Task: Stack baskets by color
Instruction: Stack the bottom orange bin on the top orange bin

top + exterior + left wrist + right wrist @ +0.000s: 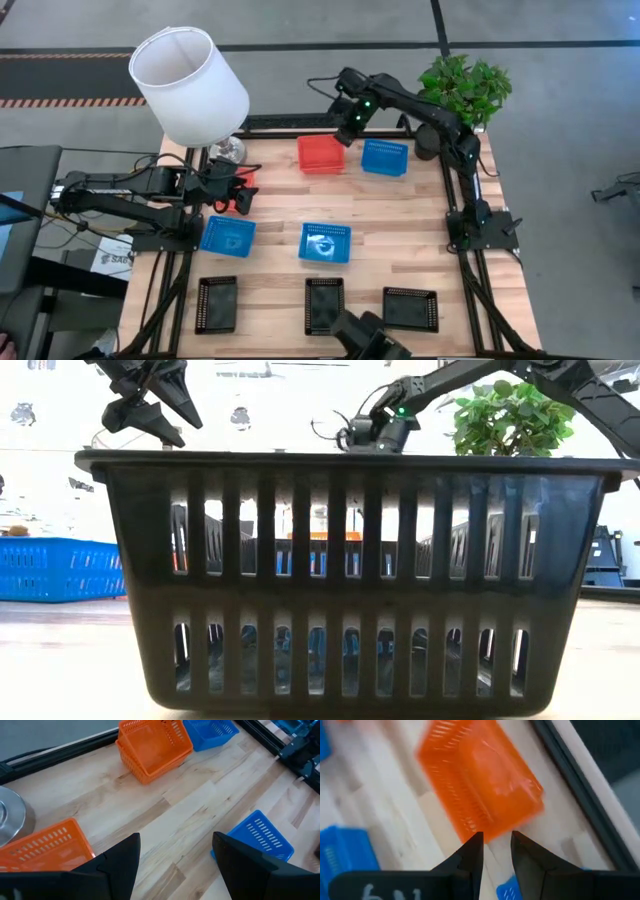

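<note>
A stack of two orange baskets (320,153) rests at the far middle of the table, with a blue basket (385,157) to its right. My right gripper (496,845) hovers above the stack's edge, pointing steeply down, its fingers a little apart with nothing between them. A third orange basket (45,845) lies below my left gripper (175,865), which hangs open high over the table's left side (232,192). Two more blue baskets (228,235) (325,242) sit mid-table. Three black baskets (217,303) (323,303) (410,308) line the near edge.
A white lampshade (190,85) stands at the far left corner and a green plant (465,88) at the far right. In the low view the middle black basket (340,580) fills the front and hides most of the table behind it.
</note>
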Tool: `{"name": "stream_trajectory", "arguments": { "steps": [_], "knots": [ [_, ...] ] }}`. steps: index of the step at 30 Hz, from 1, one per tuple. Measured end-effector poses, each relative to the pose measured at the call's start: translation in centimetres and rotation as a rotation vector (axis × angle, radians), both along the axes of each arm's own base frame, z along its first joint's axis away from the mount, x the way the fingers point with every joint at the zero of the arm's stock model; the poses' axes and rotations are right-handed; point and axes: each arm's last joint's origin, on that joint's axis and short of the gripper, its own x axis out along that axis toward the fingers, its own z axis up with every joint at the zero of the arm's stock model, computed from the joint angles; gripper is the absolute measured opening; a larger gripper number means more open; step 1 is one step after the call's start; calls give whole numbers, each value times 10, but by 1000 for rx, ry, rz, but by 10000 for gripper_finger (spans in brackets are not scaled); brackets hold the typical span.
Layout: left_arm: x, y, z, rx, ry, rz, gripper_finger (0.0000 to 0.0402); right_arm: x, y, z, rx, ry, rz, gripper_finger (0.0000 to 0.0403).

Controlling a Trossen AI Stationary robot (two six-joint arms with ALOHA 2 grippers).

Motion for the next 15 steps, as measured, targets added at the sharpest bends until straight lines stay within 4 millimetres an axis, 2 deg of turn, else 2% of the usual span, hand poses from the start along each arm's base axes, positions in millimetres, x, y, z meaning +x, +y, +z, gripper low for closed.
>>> {"name": "stream_trajectory", "arguments": {
  "steps": [8, 15],
  "knots": [
    [0, 0, 0, 21, 13, -18, 236, 13, 8, -19, -61, 60, -200, 120],
    [0, 0, 0, 42, 28, -40, 236, 15, 10, -19, -121, 101, -320, 124]
  ]
}}
